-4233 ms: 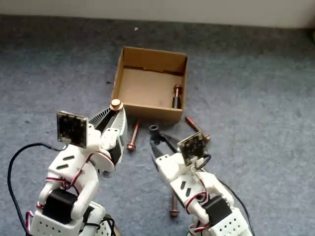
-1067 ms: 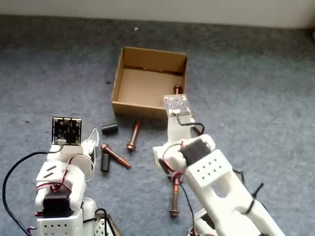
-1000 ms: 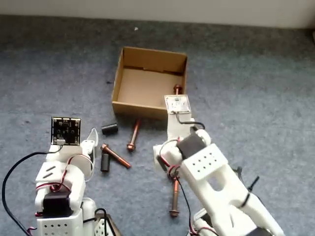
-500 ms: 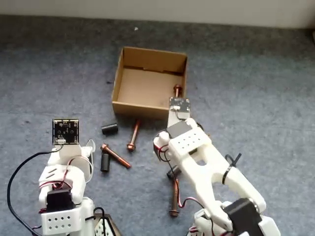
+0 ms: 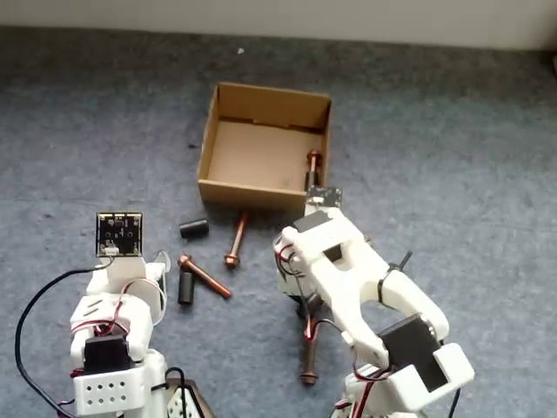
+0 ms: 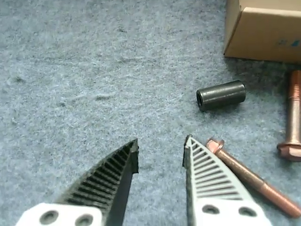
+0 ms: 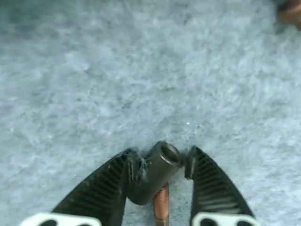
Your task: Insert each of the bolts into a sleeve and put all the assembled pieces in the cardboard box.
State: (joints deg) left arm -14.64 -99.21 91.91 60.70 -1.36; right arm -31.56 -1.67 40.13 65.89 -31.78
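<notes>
One copper bolt already fitted with a dark sleeve (image 5: 312, 168) lay inside the open brown cardboard box (image 5: 252, 195), against the wall on the right arm's side, so one piece looked finished. By my reading, everything else was yet to be done.

The right claw (image 7: 162, 154) was closing around a short black metal sleeve (image 7: 155, 175), low over the grey carpeted tabletop (image 7: 94, 70). The shank of a long copper-coloured bolt (image 7: 161, 207) showed just behind that sleeve. Whether the shank had entered the bore could not be told.

The left claw (image 6: 161, 140) stood partly open and empty above the tabletop, just beside the head of a second copper bolt (image 6: 251, 178). A loose black sleeve (image 6: 221, 95) lay near it, with a third copper bolt (image 6: 291, 117) to the right of that sleeve, in front of the box. Another dark sleeve (image 5: 185, 287) lay close to the left arm.

In the high view the bent right arm (image 5: 348, 279) covered its own claw and part of the bolt beneath it
</notes>
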